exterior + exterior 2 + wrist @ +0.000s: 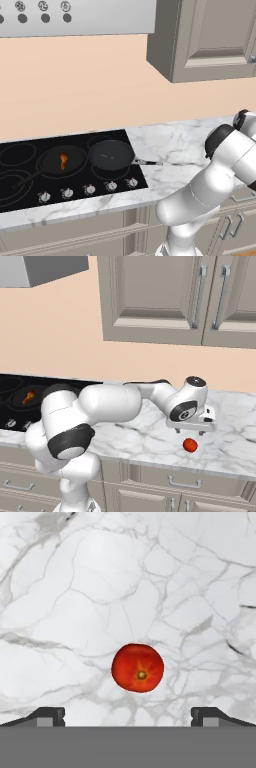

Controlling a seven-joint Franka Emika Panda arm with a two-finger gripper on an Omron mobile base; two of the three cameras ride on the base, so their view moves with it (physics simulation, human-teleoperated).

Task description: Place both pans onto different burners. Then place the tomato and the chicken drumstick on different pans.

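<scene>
Already both pans sit on the cooktop point(30, 165) in the left base view: one pan point(63, 160) holds the chicken drumstick point(63, 161), and the second pan point(111, 154) stands just beside it on the neighbouring burner, bare, its handle reaching out over the marble counter point(175, 145). That bare pan is where the tomato belongs, by my reckoning.

Over in the right base view, the arm stretches well away from the cooktop point(10, 387) along the counter point(145, 443), and the gripper point(191, 432) hangs just above the tomato point(189, 445), which lies on the marble near the counter's front edge. The drumstick point(28, 397) shows as an orange speck back on the cooktop.

Looking down from the hand view, the tomato point(137, 667) rests on the marble, stem scar upward, about midway between the two fingertips point(50, 716), which stand spread as wide as they go with nothing between them. The gripper point(128, 717) is fairly well lined up, I'd say. To do this step well, it should drop straight down until the fingers bracket the fruit's widest part, then close gently, since a round tomato may roll off if nudged by one finger first.
</scene>
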